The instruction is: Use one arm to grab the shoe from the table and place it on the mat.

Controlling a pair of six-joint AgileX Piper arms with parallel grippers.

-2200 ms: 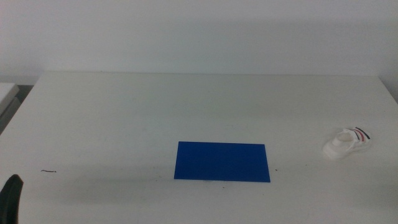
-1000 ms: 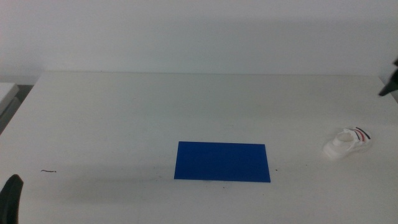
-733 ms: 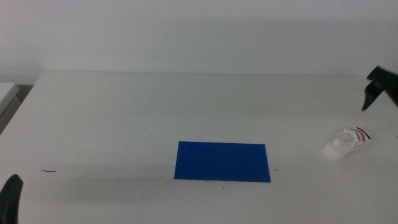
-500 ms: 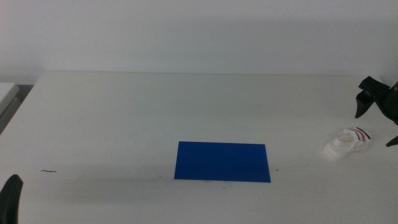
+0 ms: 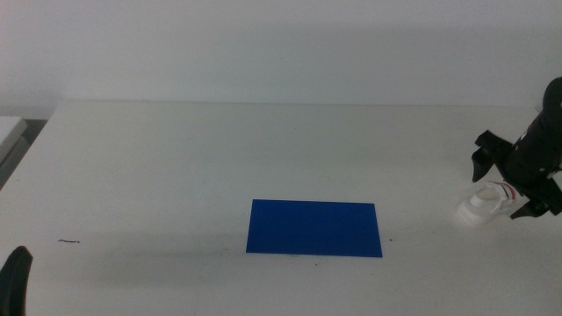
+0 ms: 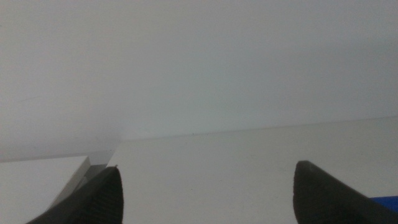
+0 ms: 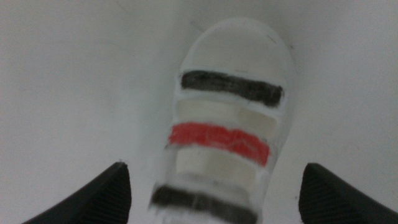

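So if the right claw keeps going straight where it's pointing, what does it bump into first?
Most likely the shoe. The right gripper is open above it, one jaw on each side, pointing down at its straps. How far above is hard to tell.

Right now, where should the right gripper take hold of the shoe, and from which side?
Probably across the strapped midsection of the shoe, coming from above. The right gripper is open with one jaw on each side of it, and the shoe looks narrow enough there to fit between them.
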